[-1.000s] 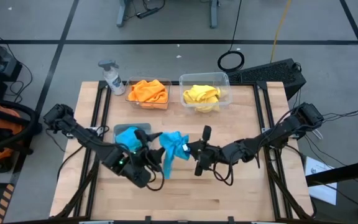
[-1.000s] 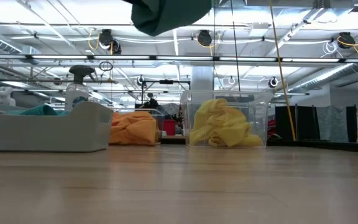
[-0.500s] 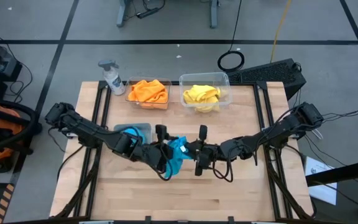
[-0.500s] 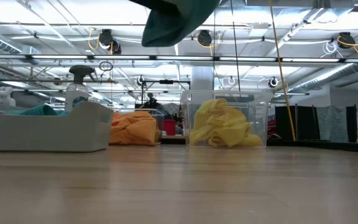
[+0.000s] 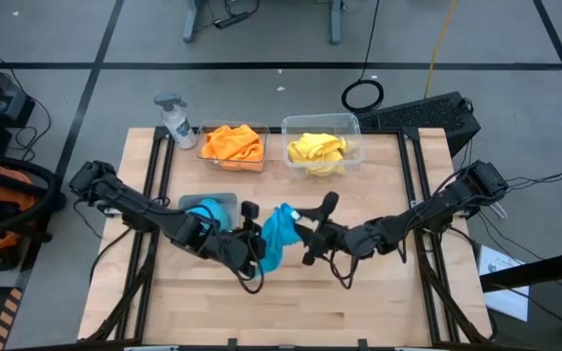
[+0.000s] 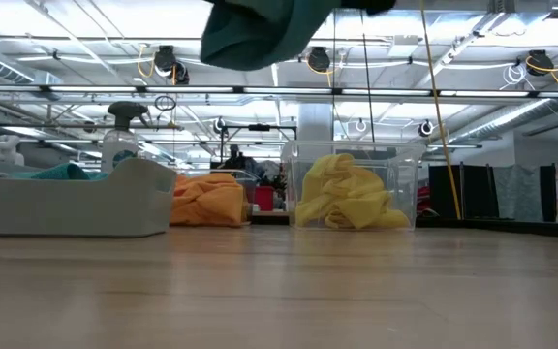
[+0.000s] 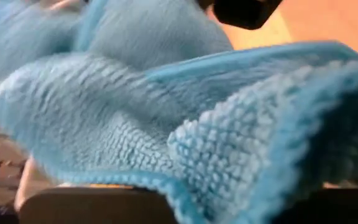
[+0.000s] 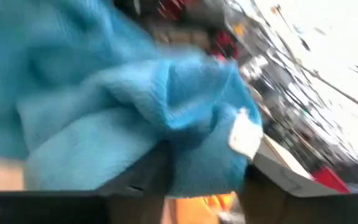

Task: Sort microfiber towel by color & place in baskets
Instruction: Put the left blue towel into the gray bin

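Towels first, from the high view: a blue towel (image 5: 279, 236) hangs in the air over the middle of the table (image 5: 359, 302), its long axis running roughly from the far side toward the near side, pinched between the two arms. The left gripper (image 5: 256, 244) is clamped on the towel's left edge; the right gripper (image 5: 310, 232) sits at its right edge with its fingers parted, touching the cloth, though whether it has any hold cannot be told. A second blue towel (image 5: 203, 209) lies in the basket (image 5: 224, 199) just left of the raised one. Two more baskets stand at the far edge: one (image 5: 234, 161) with orange towels (image 5: 232, 142), one (image 5: 349, 125) with yellow towels (image 5: 316, 150); how many lie in each heap cannot be counted. One spray bottle (image 5: 175, 119) stands beside the orange basket. In the low view the raised towel shows at the top edge, well clear of the tabletop, with three baskets in a row behind. The left wrist view is filled with blue weave draped over a dark finger (image 7: 92, 205). The right wrist view shows the same cloth with a white label (image 8: 246, 135) at one corner.
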